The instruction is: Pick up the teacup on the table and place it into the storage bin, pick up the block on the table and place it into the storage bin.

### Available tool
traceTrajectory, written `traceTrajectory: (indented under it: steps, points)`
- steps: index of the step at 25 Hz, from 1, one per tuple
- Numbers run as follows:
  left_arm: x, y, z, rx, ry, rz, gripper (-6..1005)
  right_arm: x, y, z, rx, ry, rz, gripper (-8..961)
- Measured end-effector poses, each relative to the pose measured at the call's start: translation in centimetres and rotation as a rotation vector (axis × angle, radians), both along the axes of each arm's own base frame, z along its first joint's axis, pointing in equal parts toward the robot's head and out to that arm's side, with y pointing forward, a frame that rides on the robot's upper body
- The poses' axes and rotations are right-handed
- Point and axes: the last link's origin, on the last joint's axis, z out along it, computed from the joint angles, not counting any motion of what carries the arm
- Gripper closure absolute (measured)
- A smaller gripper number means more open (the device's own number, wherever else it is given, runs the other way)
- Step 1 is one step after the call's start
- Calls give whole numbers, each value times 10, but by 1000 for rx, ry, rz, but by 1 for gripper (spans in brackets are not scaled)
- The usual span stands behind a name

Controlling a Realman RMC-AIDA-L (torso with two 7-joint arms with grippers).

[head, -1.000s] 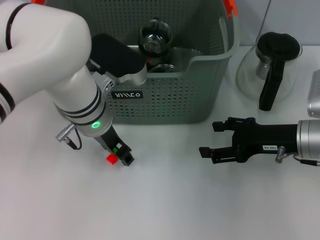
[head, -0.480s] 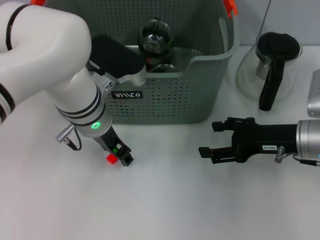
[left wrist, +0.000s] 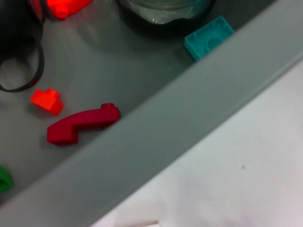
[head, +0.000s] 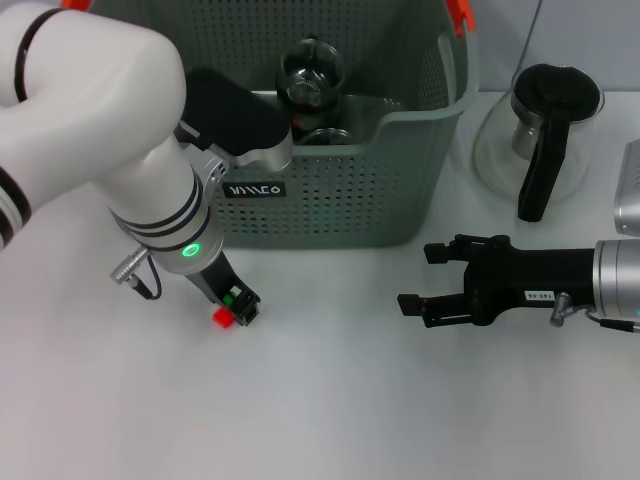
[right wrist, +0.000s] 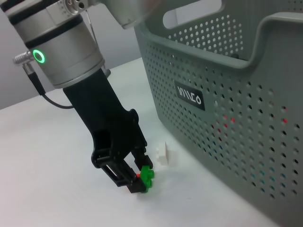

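1. Down at the front-left of the table (head: 330,420), your left gripper (head: 238,312) points steeply downward with its black fingers still closing around a small green block (right wrist: 147,175), tips at or just above the white surface.
2. Right against the fingertips you see a small red block (head: 222,318) from the head view; whether it will be pinched too or is only touching, you cannot tell.
3. From the right wrist view, a small white block (right wrist: 165,154) lies on the table just beside the gripper, between it and the front wall of the storage bin (head: 400,180).
4. That bin stands behind the left gripper, its black label (head: 256,189) facing you and an orange handle clip (head: 459,12) at its right rear corner.
5. Inside the bin you find a glass teacup (head: 310,75) near the middle, with a second glass piece in front of it.
6. Your left wrist view looks over the bin's rim onto its floor, where a dark red curved piece (left wrist: 83,124), a small orange brick (left wrist: 46,100), a teal brick (left wrist: 208,38) and a bright red piece (left wrist: 64,6) lie apart from each other.
7. Your right gripper (head: 420,280) is well apart on the right, level above the table, its 2 fingers spread wide and holding nothing.
8. Behind it, a glass pot with a black lid and handle (head: 548,130) stands to the right of the bin.
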Motion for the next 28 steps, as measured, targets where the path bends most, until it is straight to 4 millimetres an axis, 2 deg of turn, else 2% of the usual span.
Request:
traceTrajectory:
  steps: [3, 8, 11, 14, 17, 20, 24, 28]
  points:
    - [7, -2, 6, 1, -7, -10, 593, 1, 0, 0, 1, 0, -3, 8]
    - [27, -16, 35, -3, -85, -33, 592, 3, -2, 1, 2, -1, -7, 9]
    - [47, -31, 61, -40, -291, -59, 592, 4, -2, 1, 1, -1, -10, 9]
    - [68, -41, 93, -91, -609, -126, 593, 5, -3, 2, -1, -1, -12, 9]
    - [80, -30, 126, -27, -827, -219, 593, 6, -4, 2, -4, 1, -13, 9]
    - [81, 0, 152, 96, -893, -274, 593, 6, -5, 2, -7, 2, -14, 9]
    - [71, 35, 154, 198, -833, -253, 592, 4, -5, 2, -15, 7, -12, 8]
    - [66, 58, 147, 273, -701, -254, 566, 3, -6, 0, -21, 10, -10, 8]
